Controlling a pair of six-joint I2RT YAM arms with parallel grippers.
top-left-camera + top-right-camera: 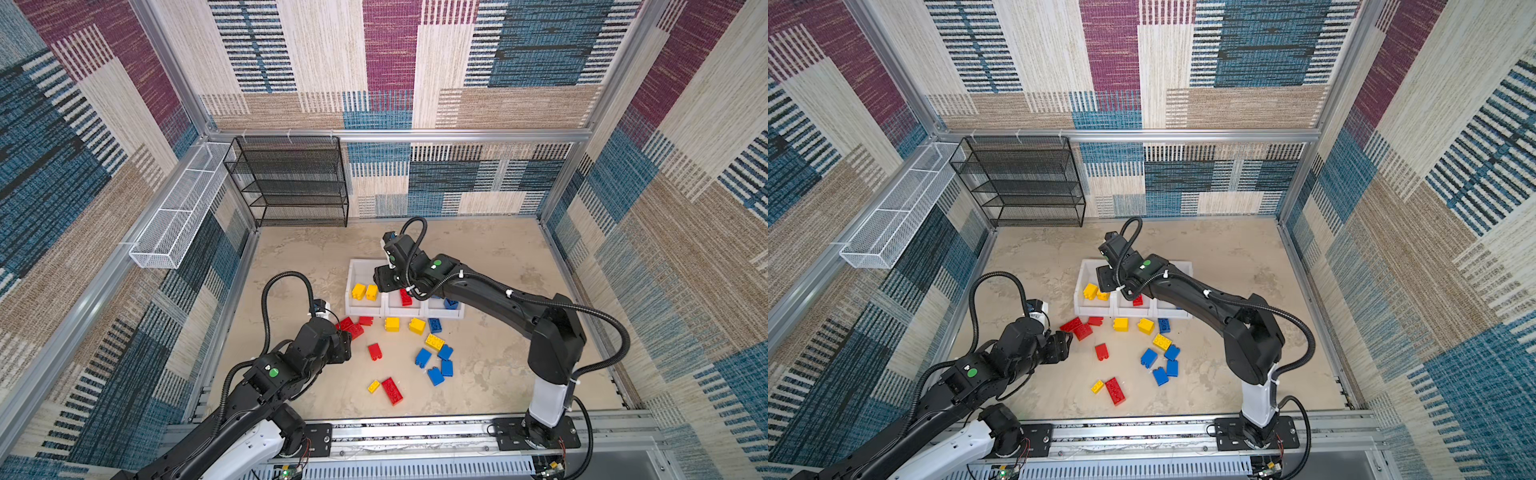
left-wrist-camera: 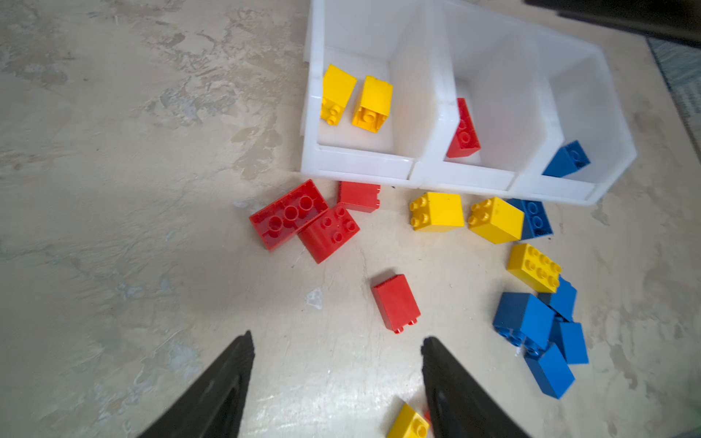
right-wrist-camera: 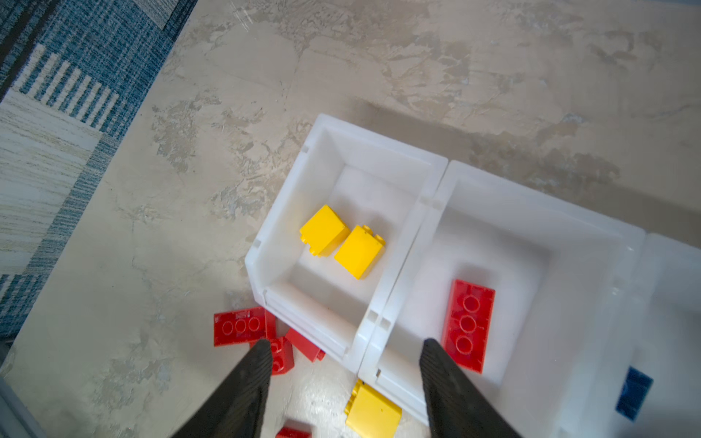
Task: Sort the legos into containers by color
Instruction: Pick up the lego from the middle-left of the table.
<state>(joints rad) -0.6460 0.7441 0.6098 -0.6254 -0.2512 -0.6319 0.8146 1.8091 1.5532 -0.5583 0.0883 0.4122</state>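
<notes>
Three joined white plastic open-top bins point(image 1: 365, 309), six red studded plastic bricks point(image 1: 374, 351), six yellow bricks point(image 1: 392, 324), seven blue bricks point(image 1: 423, 357), one black wire-mesh shelf rack point(image 1: 291, 183) and one long white wire-mesh basket point(image 1: 174, 220) are in sight.

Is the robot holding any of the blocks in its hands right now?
No, nothing is held. The left hand and the right hand are both open, with nothing between their fingers.

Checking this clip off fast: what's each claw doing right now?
Left claw: open, holding nothing.
Right claw: open, holding nothing.
</notes>
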